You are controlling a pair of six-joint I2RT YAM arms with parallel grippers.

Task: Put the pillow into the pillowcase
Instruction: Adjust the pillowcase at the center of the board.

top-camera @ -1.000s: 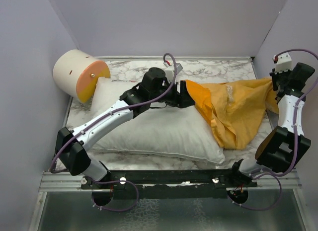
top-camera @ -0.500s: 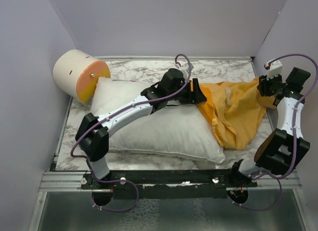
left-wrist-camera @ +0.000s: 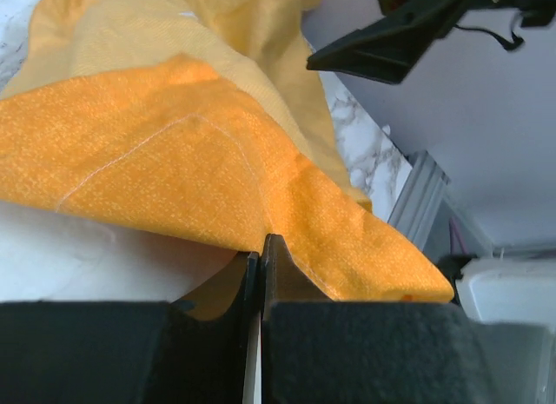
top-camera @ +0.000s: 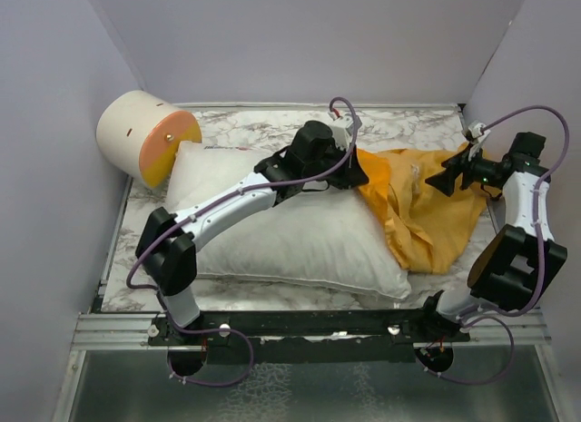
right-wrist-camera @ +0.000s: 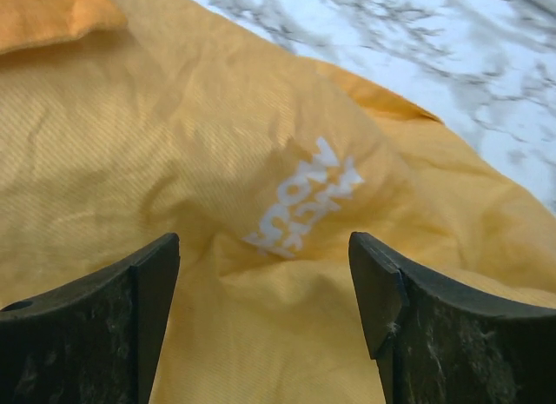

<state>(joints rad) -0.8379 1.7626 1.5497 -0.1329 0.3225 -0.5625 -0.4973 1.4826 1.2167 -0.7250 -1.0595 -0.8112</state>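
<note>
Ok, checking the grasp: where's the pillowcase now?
Top view: the pillowcase lies right of centre, draped over the right end of the pillow, its left edge pinched by the left gripper, the right gripper open above.

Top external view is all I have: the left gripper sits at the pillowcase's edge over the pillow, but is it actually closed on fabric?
Observer: Yes. The left wrist view shows the left gripper shut, with an edge of the orange pillowcase pinched at its tips, just above the white pillow.
Operator: Is the right gripper holding anything?
Observer: No. The right wrist view shows the right gripper with its jaws wide apart above the pillowcase and nothing clamped between them.
Operator: Which side of the case faces it?
Observer: The side with white lettering, which lies in the gap between the jaws. The print is creased, so the words cannot be read.
</note>
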